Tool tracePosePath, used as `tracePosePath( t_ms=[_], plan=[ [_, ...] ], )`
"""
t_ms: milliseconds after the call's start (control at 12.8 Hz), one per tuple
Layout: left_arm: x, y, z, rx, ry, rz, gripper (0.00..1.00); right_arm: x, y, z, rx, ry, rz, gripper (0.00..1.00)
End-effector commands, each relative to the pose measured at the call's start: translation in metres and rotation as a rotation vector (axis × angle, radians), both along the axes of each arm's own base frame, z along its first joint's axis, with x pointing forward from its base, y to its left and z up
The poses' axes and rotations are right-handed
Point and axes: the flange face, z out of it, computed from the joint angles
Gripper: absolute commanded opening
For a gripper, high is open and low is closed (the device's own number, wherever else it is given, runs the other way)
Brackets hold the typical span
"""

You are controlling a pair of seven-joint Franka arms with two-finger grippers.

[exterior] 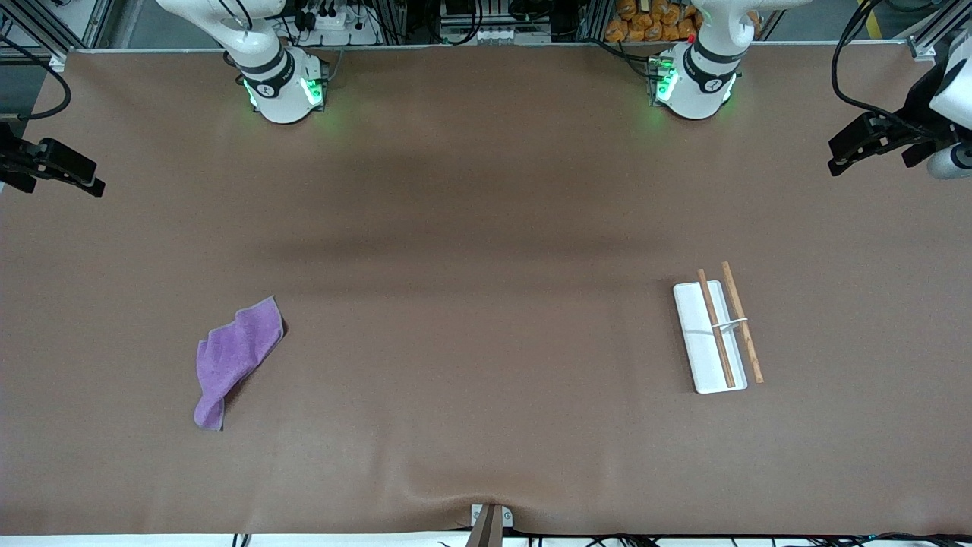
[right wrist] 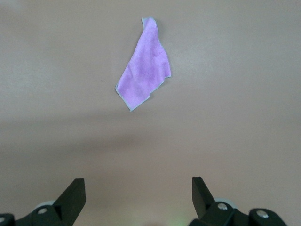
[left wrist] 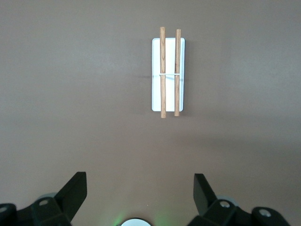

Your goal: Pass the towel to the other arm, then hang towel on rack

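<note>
Purple towel (exterior: 234,357) lies crumpled on the bench (exterior: 471,304) toward the right arm's end, the rack (exterior: 714,334) well apart toward the left arm's, while left tool (left wrist: 140,188) and right tool (right wrist: 138,188) hang spread wide, empty

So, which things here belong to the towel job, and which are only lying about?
Belong to the job:
- purple towel, crumpled, toward the right arm's end
- rack, toward the left arm's end
- left pincer, open, waiting
- right pincer, open, waiting

Only lying about:
- brown table cover
</note>
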Motion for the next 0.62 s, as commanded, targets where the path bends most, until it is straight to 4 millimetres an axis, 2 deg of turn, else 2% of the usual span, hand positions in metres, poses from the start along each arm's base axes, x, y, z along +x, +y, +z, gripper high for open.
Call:
tracePosePath(
  t_ms=[0,547],
  plan=[
    [-0.0075,0.0008,0.0068,-0.013,-0.007,-0.017,1.0,0.0012,-0.0043,0.0028,0.007,-0.008,-0.007,1.0],
    [-0.0025,0.0007,-0.0001,-0.016,0.004,-0.018,1.0,0.005,-0.0026,-0.0028,0.011,-0.001,-0.004,1.0]
  ],
)
